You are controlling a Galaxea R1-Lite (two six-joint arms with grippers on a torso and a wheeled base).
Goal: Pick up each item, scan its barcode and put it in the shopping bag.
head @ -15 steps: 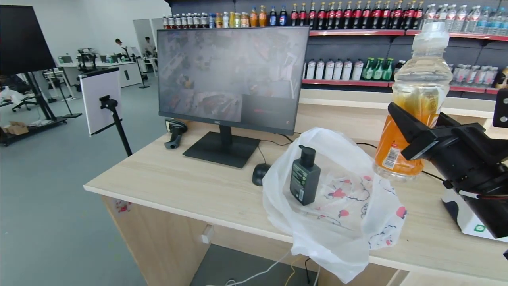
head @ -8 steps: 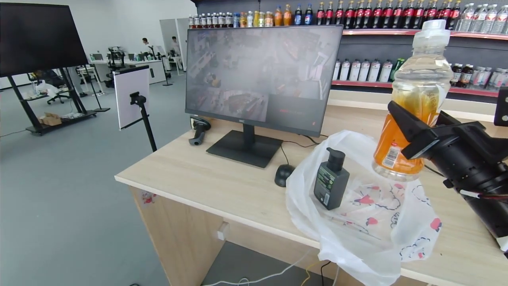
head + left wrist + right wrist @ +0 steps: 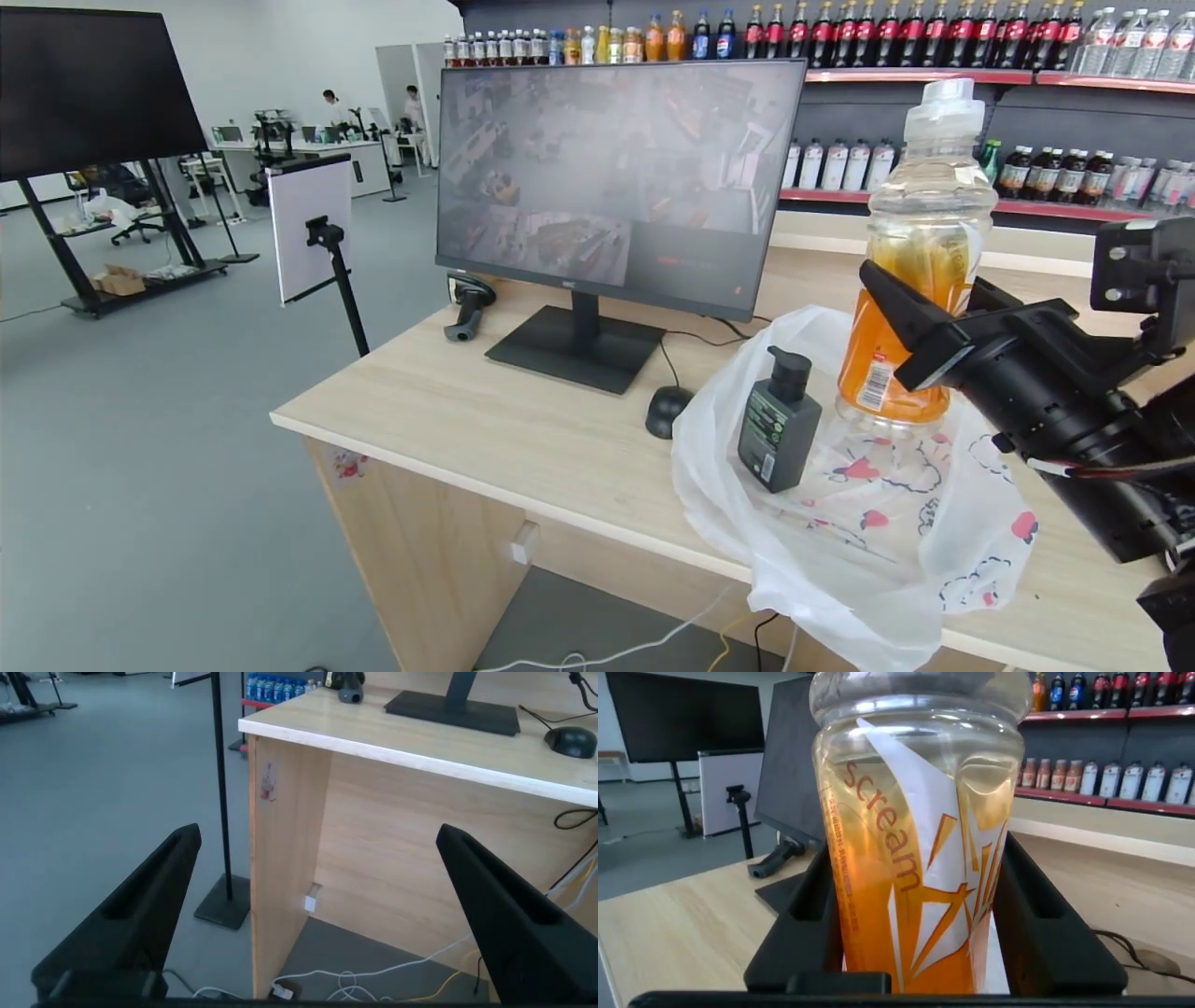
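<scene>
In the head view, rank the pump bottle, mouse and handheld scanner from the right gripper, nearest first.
1. Pump bottle, in the shopping bag, beside the right gripper holding the drink bottle.
2. Mouse, on the desk beyond the bag's left edge.
3. Handheld scanner, far left, by the monitor.

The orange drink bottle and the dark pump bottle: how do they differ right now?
The orange drink bottle is see-through, the dark pump bottle opaque. The drink bottle is held by the right gripper over the shopping bag; the pump bottle stands in that bag. The drink bottle has a pale cap, the pump bottle a pump head. Both are upright.
</scene>
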